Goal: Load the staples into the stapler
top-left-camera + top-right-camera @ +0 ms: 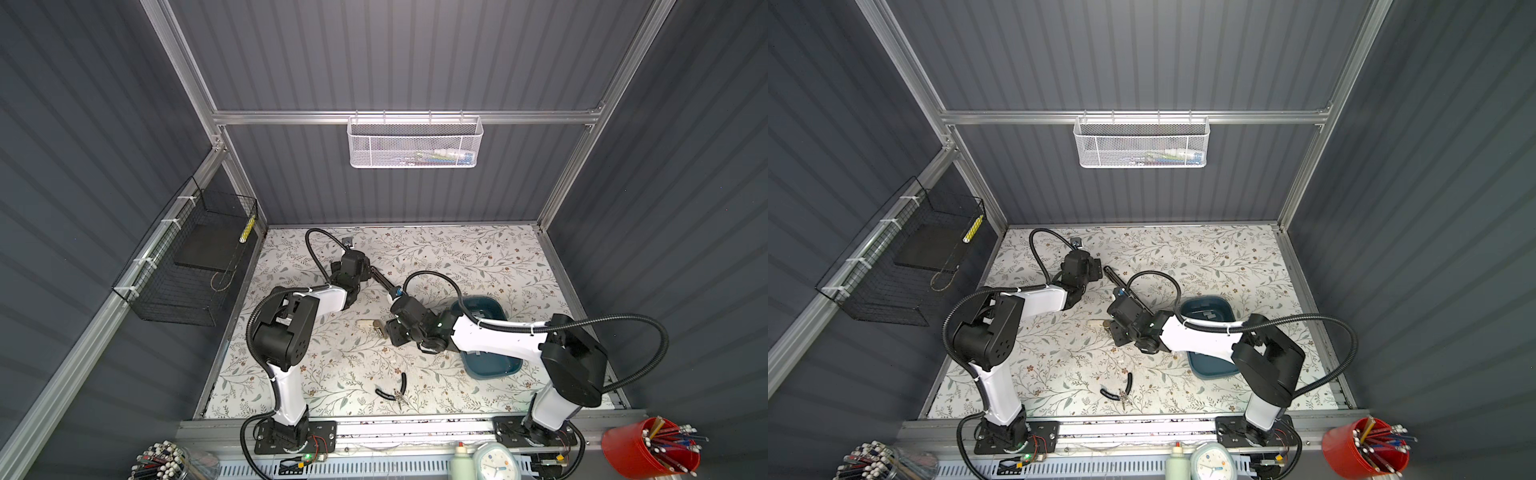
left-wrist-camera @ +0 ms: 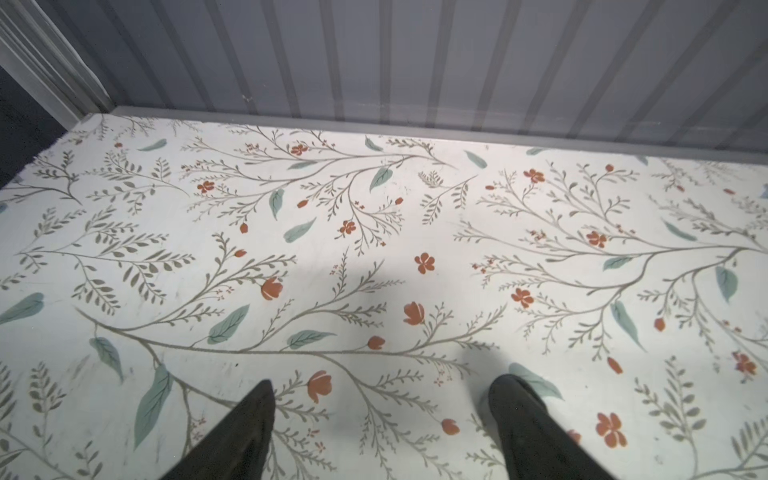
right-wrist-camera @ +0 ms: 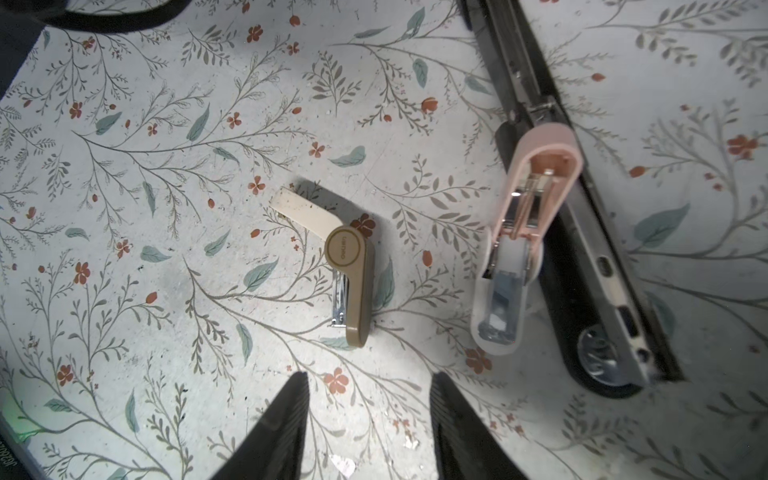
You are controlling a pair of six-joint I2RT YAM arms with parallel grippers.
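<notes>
The black stapler (image 3: 582,249) lies swung open on the floral table, its metal channel facing up; in both top views it is a thin dark bar (image 1: 384,282) between the two arms. The staples (image 1: 1209,314) show as small grey strips inside the teal tray (image 1: 1202,298), partly under the right arm. My right gripper (image 3: 370,382) hovers low over bare table, open and holding nothing, with the black stapler off to one side. My left gripper (image 2: 382,386) is also open and holding nothing, and sits just left of the stapler's far end (image 1: 365,266).
A small beige stapler (image 3: 332,253) lies straight ahead of the right fingers. A pink stapler (image 3: 523,249) lies open against the black one. Black-handled pliers (image 1: 395,390) lie near the table's front edge. The back wall rises just beyond the left gripper.
</notes>
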